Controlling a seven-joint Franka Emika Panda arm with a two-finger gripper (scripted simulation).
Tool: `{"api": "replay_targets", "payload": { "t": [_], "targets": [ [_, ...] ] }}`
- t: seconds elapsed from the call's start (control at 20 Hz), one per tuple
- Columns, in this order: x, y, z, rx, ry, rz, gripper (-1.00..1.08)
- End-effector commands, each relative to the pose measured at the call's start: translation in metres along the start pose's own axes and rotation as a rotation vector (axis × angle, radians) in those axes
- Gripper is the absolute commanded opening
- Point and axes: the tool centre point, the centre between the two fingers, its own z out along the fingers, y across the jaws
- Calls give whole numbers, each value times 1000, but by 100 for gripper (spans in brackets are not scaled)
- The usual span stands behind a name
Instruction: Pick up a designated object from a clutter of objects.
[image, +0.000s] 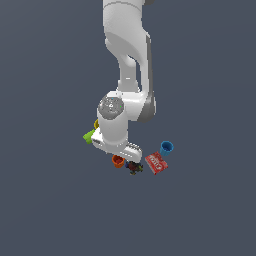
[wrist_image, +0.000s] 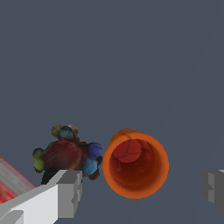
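Jaws released, astride orange cup (wrist_image: 135, 165) | right tip partly cut off | red box (wrist_image: 11, 183) part-hidden

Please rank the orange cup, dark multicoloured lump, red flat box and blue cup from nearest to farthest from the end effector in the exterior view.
1. Orange cup, just below the end effector.
2. Dark multicoloured lump, beside the cup.
3. Red flat box, further toward the exterior view's right.
4. Blue cup, farthest right.

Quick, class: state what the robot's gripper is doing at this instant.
Gripper: open, holding nothing; its fingers stand either side of the orange cup without touching it.
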Motion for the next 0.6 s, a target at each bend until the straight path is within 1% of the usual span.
{"api": "replay_targets", "payload": {
  "t": [0.0,0.2,0.55],
  "targets": [
    [0,0,1,0,1,0,100],
    [0,0,12,0,1,0,100],
    [0,0,44,0,2,3,100]
  ]
}}
